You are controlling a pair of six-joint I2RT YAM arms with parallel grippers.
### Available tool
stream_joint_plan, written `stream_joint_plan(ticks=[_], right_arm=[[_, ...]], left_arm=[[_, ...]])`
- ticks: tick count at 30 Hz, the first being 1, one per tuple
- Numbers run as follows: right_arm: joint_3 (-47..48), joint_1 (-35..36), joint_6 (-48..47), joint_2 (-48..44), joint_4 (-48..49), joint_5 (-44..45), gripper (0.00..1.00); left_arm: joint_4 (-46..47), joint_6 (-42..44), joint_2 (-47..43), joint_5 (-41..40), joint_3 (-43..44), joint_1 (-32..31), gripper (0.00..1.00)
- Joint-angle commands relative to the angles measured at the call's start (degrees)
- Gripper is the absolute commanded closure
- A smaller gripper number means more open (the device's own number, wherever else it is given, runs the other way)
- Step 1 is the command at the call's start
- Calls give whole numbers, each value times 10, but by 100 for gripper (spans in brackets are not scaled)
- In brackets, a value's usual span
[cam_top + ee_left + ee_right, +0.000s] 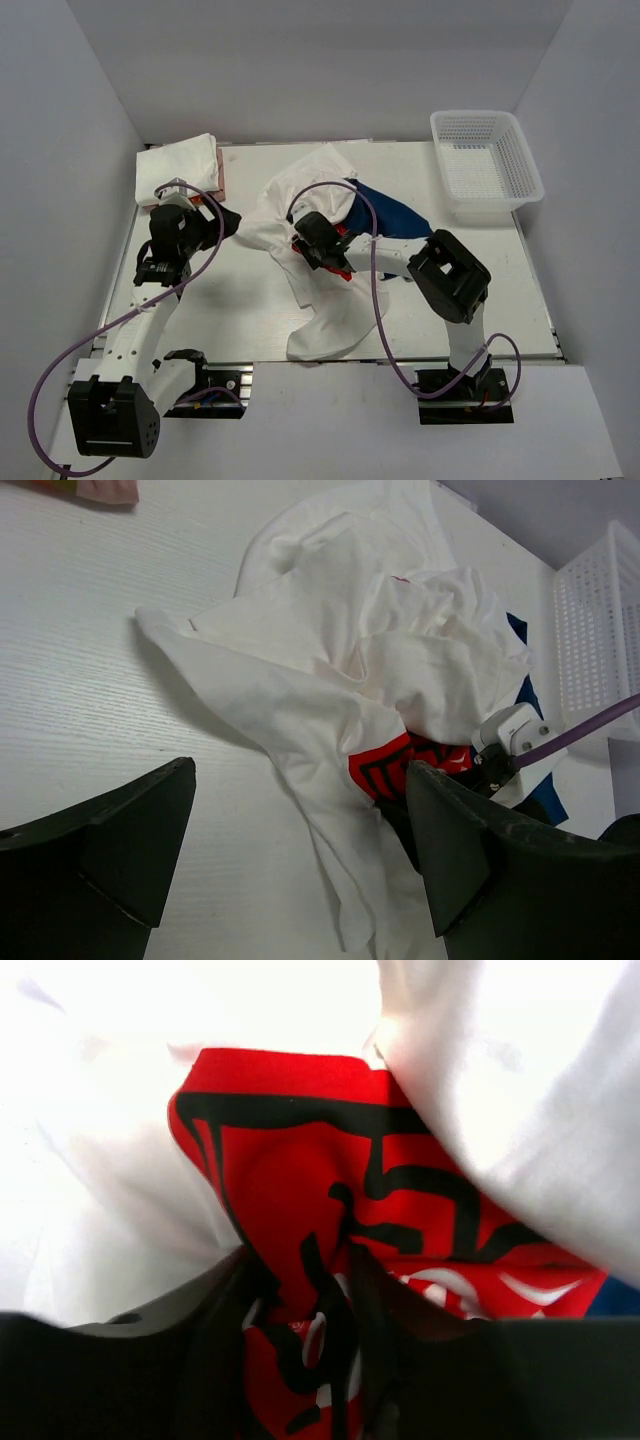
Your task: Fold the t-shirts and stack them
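Right gripper: jaws pinched on a fold of the white cotton t-shirt with the red-and-black print. That shirt lies crumpled mid-table in a heap partly over the royal blue t-shirt. White cloth from the heap reaches the near edge of the white table.

Left gripper: jaws wide apart, nothing between them, just beside the heap.

Folded white t-shirt stack sits at the far-left corner.

Judgement: the cloth is light and limp and tangles readily; it will drape, not hold shape. You want a hem or shoulder seam, one layer only. The present pinch on the print may drag neighbouring cloth along.
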Motion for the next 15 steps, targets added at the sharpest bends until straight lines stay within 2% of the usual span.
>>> stream_joint_plan(ticks=[1,2,3,5,10,11,12,15], right_arm=[[24,12,17,16,22,53,63],[25,10,24,11,36,53,70],[24,8,29,8,41,55,85],[29,7,31,-11,45,64,100],[77,4,22,-78,35,123,100],[84,3,14,-103,38,144,100],[87,2,7,-129,44,154,100],[97,-4,-29,-175,114,179,100]], left_arm=[[-8,-5,-8,-25,0,-1,5],[-8,-5,-8,-30,0,-1,5],[-8,-5,-3,-30,0,-1,5],[-8,-5,-3,-30,0,-1,5],[-13,-5,2,-25,0,-1,5],[-13,-5,2,-25,0,-1,1],[-7,-5,2,-16,0,-1,1],[5,-5,-9,-2,-10,-1,1]])
